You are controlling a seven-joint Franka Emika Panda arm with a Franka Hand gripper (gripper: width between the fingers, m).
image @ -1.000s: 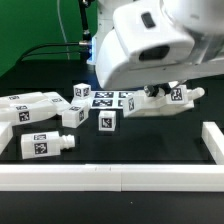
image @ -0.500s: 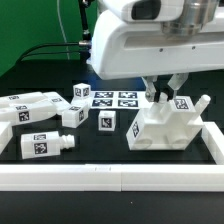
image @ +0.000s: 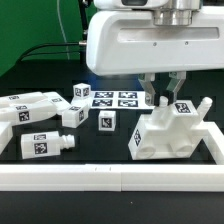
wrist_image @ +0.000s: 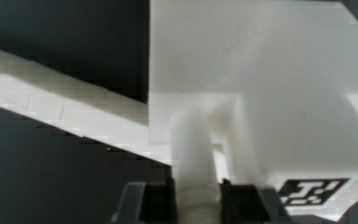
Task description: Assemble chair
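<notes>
My gripper (image: 164, 98) is shut on a raised rib of a large white blocky chair part (image: 170, 133) and holds it at the exterior view's right, close to the rail. The part carries a tag near my fingers. In the wrist view my fingers (wrist_image: 149, 205) clamp a narrow white rib (wrist_image: 190, 160) of that part (wrist_image: 265, 70). Loose chair pieces lie at the exterior view's left: a long pegged piece (image: 25, 106), a small cube (image: 107, 122), another cube (image: 82, 92), a short pegged piece (image: 72, 115) and a tagged block (image: 45, 145).
The marker board (image: 113, 99) lies flat behind the cubes. A long white border rail (image: 100, 178) runs along the front and turns up at the exterior view's right (image: 212, 140). The arm's large white body (image: 150, 40) hides the back of the scene.
The held chair part has turned and come slightly forward at the exterior view's right. The arm body has turned.
</notes>
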